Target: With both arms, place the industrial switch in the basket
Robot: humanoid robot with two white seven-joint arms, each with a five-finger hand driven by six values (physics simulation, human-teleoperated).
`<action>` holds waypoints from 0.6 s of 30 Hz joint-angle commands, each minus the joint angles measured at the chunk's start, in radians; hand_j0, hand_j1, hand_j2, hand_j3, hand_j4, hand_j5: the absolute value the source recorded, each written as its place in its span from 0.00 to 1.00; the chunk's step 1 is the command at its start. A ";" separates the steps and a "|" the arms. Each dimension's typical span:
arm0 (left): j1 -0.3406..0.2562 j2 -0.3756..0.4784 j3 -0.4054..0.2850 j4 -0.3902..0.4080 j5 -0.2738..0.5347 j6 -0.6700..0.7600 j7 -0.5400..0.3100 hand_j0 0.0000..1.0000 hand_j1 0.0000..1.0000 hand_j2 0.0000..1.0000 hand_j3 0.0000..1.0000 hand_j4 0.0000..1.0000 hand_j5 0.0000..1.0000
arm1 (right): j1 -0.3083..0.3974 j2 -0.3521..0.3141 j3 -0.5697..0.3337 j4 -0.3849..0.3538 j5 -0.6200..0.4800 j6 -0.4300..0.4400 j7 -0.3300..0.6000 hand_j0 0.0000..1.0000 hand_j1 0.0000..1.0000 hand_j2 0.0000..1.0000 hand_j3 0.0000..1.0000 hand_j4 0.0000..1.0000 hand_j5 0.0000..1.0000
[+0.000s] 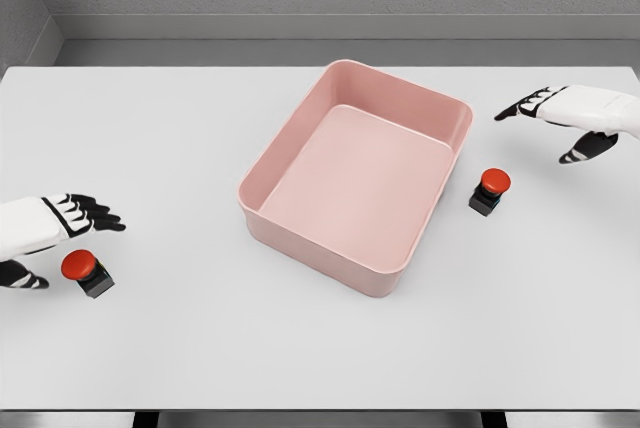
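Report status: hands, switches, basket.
Left hand open beside left switch, not gripping. Right hand open, apart from right switch. Pink basket empty. Nothing blocking.

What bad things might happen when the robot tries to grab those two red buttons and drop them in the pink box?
1. The small red-capped black switch by the left robot hand could tip or skid away when pinched.
2. The other red-capped switch sits right beside the pink plastic basket; the right robot hand might bump the wall.
3. Both hands could crowd each other over the basket.
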 commanded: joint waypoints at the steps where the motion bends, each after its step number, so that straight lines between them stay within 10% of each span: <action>1: 0.000 0.003 -0.001 -0.006 0.010 0.001 0.008 1.00 1.00 1.00 1.00 1.00 1.00 | 0.000 -0.005 -0.001 -0.010 -0.005 0.002 0.000 0.86 0.86 0.86 0.86 0.86 0.86; 18: 0.049 0.000 0.003 -0.051 0.007 0.001 0.008 1.00 1.00 1.00 1.00 1.00 1.00 | 0.020 -0.018 -0.001 -0.068 -0.005 0.002 -0.002 0.83 0.83 0.83 0.83 0.83 0.83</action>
